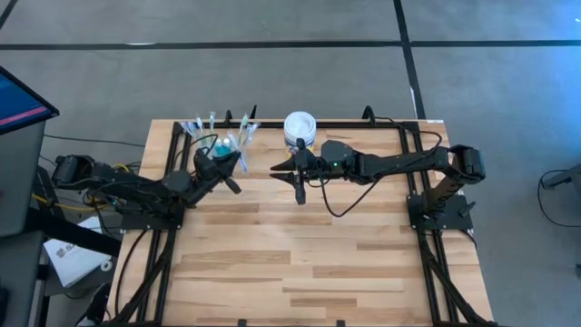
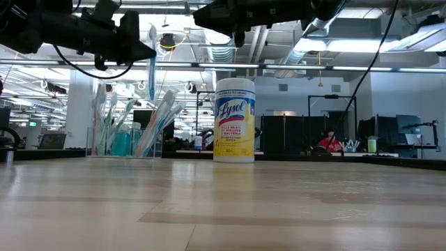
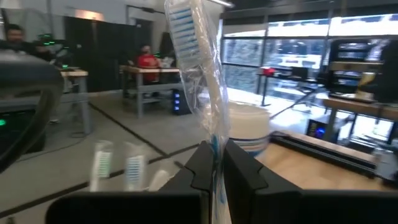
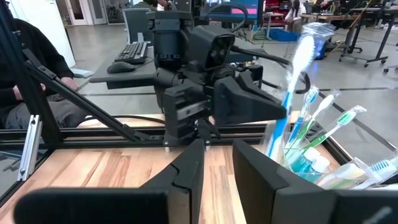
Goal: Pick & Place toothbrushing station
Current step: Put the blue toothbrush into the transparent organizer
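L gripper (image 3: 214, 177): jaws clamped on wrapped toothbrush (image 3: 199, 68), bristle end held well above jaws, over clear cup (image 2: 125, 143). R gripper (image 4: 217, 162): jaws parted, nothing held, cup beside them.

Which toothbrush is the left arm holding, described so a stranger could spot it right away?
Look at the table's far edge, left of the Lysol tub, where the clear cup of toothbrushes stands. Just above it the left gripper is shut on a wrapped blue-and-white toothbrush. Unlike the others leaning in the cup, it hangs upright in the air.
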